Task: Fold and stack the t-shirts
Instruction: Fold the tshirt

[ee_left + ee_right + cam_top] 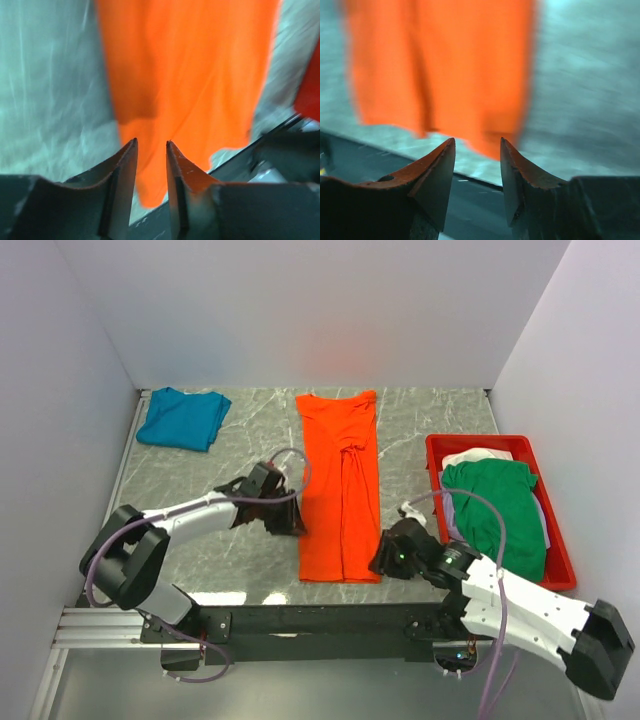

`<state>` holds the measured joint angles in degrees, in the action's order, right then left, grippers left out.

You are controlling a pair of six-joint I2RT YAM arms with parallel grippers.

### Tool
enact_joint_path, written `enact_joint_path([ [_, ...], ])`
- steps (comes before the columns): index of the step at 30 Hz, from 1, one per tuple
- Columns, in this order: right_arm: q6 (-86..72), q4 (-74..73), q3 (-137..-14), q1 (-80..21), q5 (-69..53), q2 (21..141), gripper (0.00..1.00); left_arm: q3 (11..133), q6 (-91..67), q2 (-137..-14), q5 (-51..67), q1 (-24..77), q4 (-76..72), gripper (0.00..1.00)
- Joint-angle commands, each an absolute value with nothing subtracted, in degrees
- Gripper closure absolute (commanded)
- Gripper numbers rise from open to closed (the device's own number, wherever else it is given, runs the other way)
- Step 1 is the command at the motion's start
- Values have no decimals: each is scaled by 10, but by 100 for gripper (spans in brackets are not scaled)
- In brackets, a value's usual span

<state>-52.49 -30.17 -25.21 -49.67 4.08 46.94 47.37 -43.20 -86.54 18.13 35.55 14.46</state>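
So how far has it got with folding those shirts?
Early days. The orange t-shirt lies folded into a long strip; no stack yet. The left gripper and right gripper sit open beside it, holding nothing. Left to do: folding it shorter, plus the green t-shirt and white t-shirt in the red tray.

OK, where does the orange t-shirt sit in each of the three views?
Top external: the orange t-shirt lies as a long strip down the middle of the picture.
Left wrist: it fills the upper middle, blurred.
Right wrist: it takes the upper left and centre, blurred.
Shared landmark: the grey marble table around it, seen in all three views.
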Motion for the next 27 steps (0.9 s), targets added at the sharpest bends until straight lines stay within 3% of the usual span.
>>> enact_joint_path([
  [1,-520,-323,-214,-446,2,427,51,432,-447,-830,190,366,129,62],
  [7,-505,-284,-175,-391,-75,425,47,372,-470,-811,225,371,98,55],
  [27,-512,-250,-143,-339,-141,432,51,271,-529,-778,259,422,26,54],
])
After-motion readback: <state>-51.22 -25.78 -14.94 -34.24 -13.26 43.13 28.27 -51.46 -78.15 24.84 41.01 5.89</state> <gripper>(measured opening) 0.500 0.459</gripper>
